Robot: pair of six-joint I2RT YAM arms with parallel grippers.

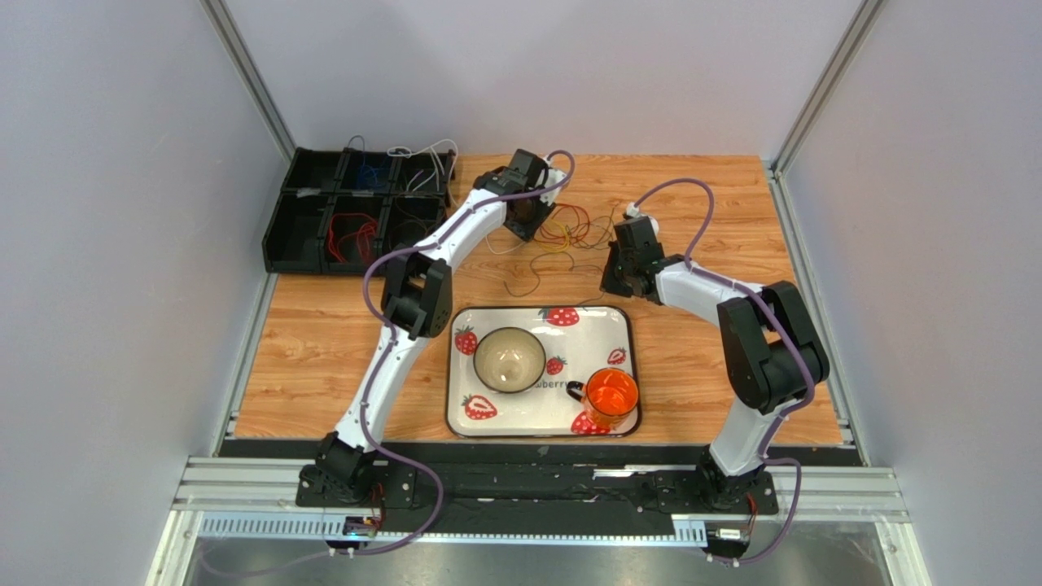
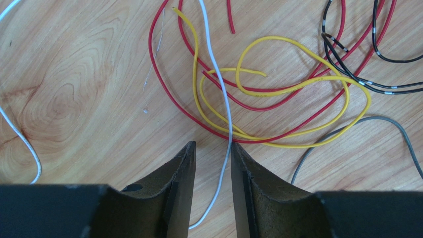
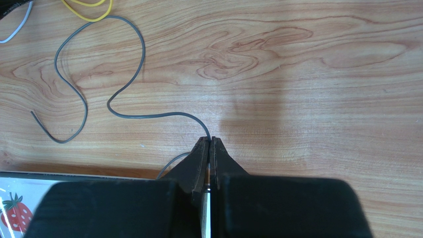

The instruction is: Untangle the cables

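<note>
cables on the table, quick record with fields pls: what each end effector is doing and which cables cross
left end effector: open, fingers either side of the white cable
right end effector: shut on the grey cable
tangle: yellow cable, red cable and white cable overlap
black cables: cross the red cable
grey cable: loose curves on bare wood

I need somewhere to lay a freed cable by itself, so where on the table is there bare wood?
There is bare wood left of the tray, in front of the black bins, and along the far right edge beyond the right tool, which pinches the grey cable. Crowded: the cable tangle by the left tool.
</note>
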